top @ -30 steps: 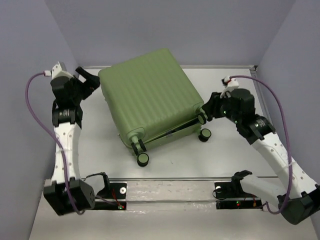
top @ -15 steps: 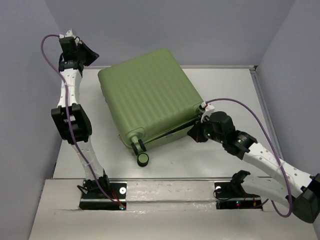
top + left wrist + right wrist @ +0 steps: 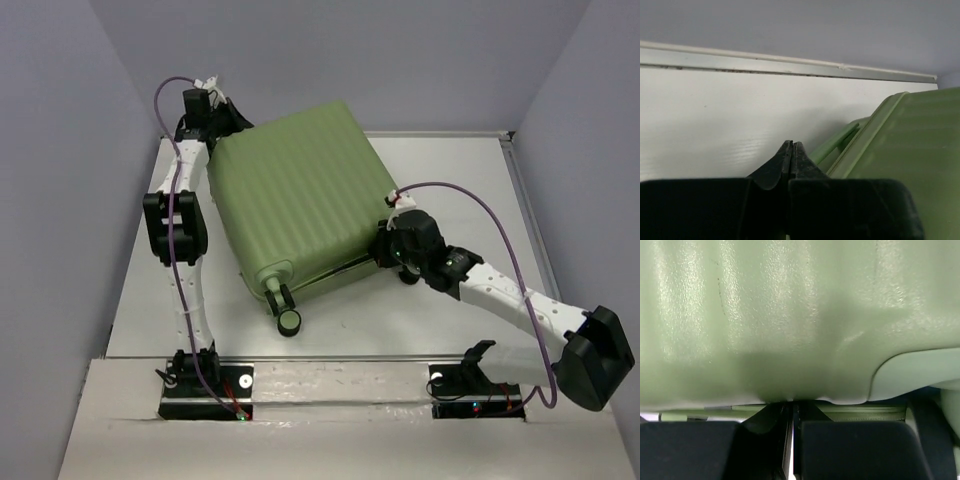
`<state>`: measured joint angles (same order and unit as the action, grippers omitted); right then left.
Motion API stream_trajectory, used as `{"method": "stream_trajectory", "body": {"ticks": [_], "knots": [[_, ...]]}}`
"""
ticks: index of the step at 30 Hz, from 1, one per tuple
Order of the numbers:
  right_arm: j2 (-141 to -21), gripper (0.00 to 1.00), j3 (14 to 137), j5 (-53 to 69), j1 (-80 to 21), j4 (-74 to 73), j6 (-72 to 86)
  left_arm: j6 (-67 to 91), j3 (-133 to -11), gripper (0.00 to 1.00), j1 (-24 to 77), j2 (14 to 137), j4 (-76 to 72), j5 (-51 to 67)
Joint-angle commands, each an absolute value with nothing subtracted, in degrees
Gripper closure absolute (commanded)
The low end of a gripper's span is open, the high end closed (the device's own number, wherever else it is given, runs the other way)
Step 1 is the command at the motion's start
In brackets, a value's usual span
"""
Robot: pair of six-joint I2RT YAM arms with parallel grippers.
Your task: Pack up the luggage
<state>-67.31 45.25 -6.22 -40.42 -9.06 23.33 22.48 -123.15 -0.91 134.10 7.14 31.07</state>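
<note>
The left fingers (image 3: 782, 161) sit closed beside the green suitcase's (image 3: 300, 195) far corner, the right fingers (image 3: 805, 412) closed against its wheeled end.

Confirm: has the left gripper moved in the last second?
Yes. The left gripper swung away from the left wall, up toward the table's back edge, and now sits at the luggage's far-left corner.

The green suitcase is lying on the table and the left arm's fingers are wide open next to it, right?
Not quite. The left arm's fingers are pressed shut, not wide open; the left wrist view shows it. The green suitcase does lie on the table, with those fingers next to it.
</note>
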Motion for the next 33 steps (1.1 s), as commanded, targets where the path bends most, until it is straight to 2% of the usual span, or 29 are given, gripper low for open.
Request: {"method": "stream_trajectory", "body": {"ticks": [1, 6, 8, 12, 15, 16, 22, 23, 24, 25, 26, 27, 30, 33], "knots": [[-70.6, 0.93, 51.8, -6.9, -37.8, -1.8, 20.8, 23.4, -101.7, 0.94, 1.5, 122.5, -3.2, 34.7], [-73.9, 0.93, 58.1, -0.5, -33.5, 1.9, 18.9, 32.9, -72.6, 0.94, 1.6, 107.9, -14.9, 27.7], [-77.2, 0.93, 61.0, 6.2, -29.7, 2.3, 18.8, 37.2, -64.6, 0.94, 1.8, 101.4, -19.5, 25.8], [-84.8, 0.93, 70.3, 14.8, -27.3, 2.0, 17.3, 40.2, -46.0, 0.94, 3.8, 89.5, -21.0, 20.1], [-93.9, 0.93, 83.3, 21.6, -26.8, -3.8, 16.8, 40.1, -36.0, 0.94, 6.8, 77.9, -20.1, 15.4], [-96.4, 0.93, 90.9, 24.0, -26.8, -5.4, 16.9, 40.1, -33.9, 0.94, 7.3, 74.9, -19.7, 14.9], [-114.8, 0.91, 114.7, 37.2, -26.8, -13.1, 25.0, 43.0, -22.5, 0.94, 12.1, 49.8, -11.4, 11.4], [-117.0, 0.89, 118.0, 39.4, -26.8, -14.7, 26.2, 43.6, -21.5, 0.94, 13.6, 46.7, -9.3, 11.1], [-119.1, 0.78, 125.2, 40.1, -26.8, -15.9, 28.1, 44.3, -20.8, 0.94, 14.5, 41.4, -8.3, 10.7], [-123.1, 0.73, 128.7, 41.1, -26.8, -18.0, 29.0, 44.7, -19.8, 0.94, 15.1, 39.1, -7.0, 9.5], [-124.5, 0.59, 134.3, 42.0, -26.8, -18.9, 29.9, 46.0, -19.2, 0.94, 16.5, 35.0, -5.7, 9.1], [-125.4, 0.53, 136.2, 41.8, -26.8, -19.7, 30.1, 46.4, -18.4, 0.94, 17.1, 33.2, -5.5, 9.0], [-123.3, 0.35, 135.9, 41.0, -26.8, -20.3, 29.1, 46.4, -19.5, 0.94, 18.6, 30.8, -3.8, 8.5], [-116.4, 0.27, 131.9, 40.0, -26.8, -20.4, 25.9, 45.4, -21.3, 0.94, 19.2, 30.9, -3.5, 7.7]]}}
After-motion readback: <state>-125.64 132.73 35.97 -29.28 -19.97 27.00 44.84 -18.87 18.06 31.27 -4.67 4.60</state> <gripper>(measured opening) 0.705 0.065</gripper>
